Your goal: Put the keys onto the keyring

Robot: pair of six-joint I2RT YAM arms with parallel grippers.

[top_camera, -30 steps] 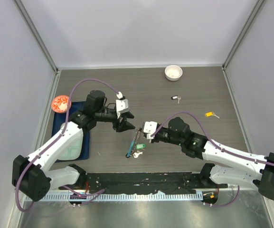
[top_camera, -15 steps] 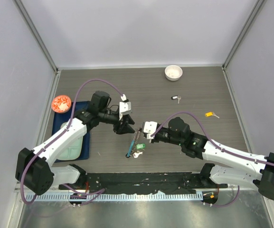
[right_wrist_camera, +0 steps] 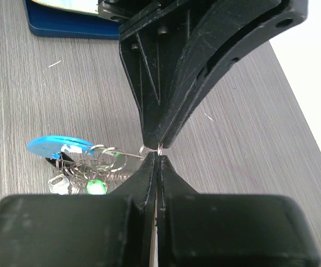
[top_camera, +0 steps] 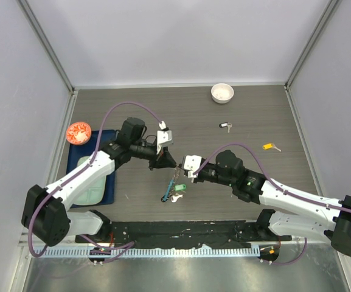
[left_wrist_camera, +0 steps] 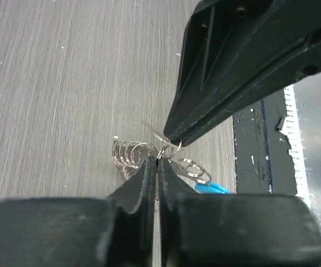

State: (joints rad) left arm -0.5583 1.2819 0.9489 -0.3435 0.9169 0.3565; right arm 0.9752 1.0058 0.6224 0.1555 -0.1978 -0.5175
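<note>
Overhead, both arms meet at the middle of the table, fingertip to fingertip. The left gripper [top_camera: 170,163] has its fingers pressed together on a thin silver link at the top of the keyring [top_camera: 173,188]. In the left wrist view the link sits right at the tips, with only a hairline gap between them. The right gripper [top_camera: 180,174] is clamped shut on the same small link from the opposite side.

In the right wrist view its closed tips touch the left gripper's tips, and a wire loop shows between them. The rest of the keyring trails from that pinch toward 6 o'clock in the top view. Its silver coils, blue plastic segment [right_wrist_camera: 57,146] and a green-tagged key [right_wrist_camera: 95,186] are bunched together in the air above the wood.

Two loose keys lie well apart from the fingers. A black-tagged key [top_camera: 225,126] is toward 2 o'clock and a yellow-tagged key [top_camera: 271,146] toward 3 o'clock. A small white bowl [top_camera: 222,92] stands near the far edge.
</note>
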